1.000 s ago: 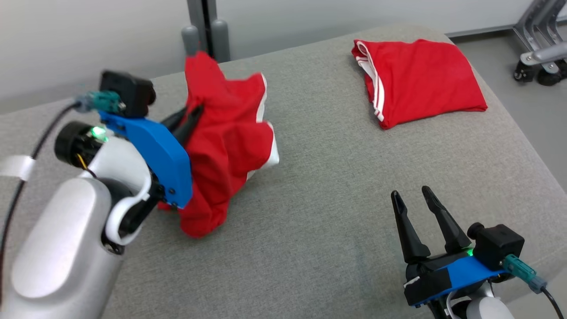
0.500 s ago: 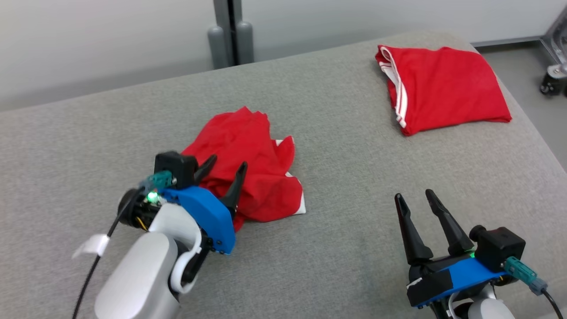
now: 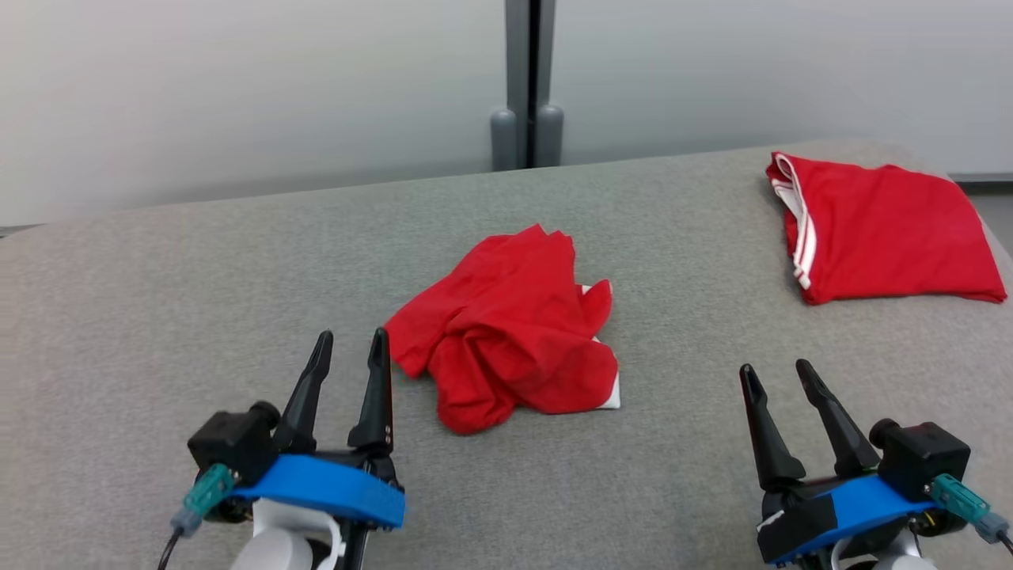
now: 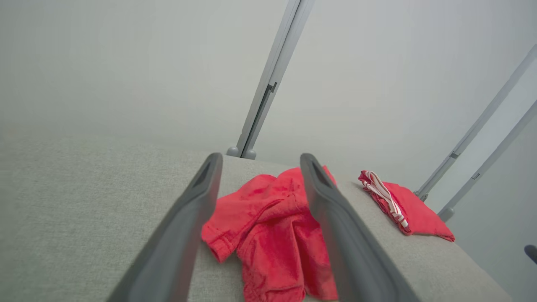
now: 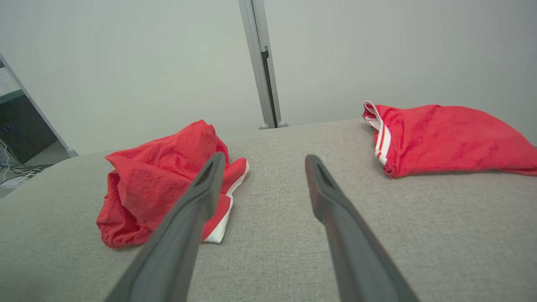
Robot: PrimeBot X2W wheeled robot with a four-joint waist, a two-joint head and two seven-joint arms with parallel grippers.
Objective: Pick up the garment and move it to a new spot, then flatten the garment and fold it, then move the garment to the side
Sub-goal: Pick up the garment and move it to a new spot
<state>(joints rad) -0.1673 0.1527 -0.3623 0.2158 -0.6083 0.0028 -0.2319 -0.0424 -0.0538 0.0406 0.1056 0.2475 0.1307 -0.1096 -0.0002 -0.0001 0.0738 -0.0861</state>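
Observation:
A crumpled red garment (image 3: 510, 332) with white trim lies in a heap in the middle of the grey cushioned surface (image 3: 158, 301). It also shows as the garment (image 4: 268, 226) between my left fingers' lines of sight and as the garment (image 5: 159, 176) left of my right fingers. My left gripper (image 3: 352, 348) stands open at the lower left, just short of the heap and apart from it. Over at the lower right, my right gripper (image 3: 775, 376) is open and holds nothing.
A second red garment (image 3: 878, 229) with white stripes lies folded at the far right of the surface, also seen as the folded garment (image 5: 440, 138). A grey post (image 3: 526, 87) rises behind the surface against a pale wall. The surface's right edge drops off near the folded piece.
My left gripper opened and let go of the red garment, which dropped into a heap on the surface. The left arm drew back to the lower left. The head camera shifted.

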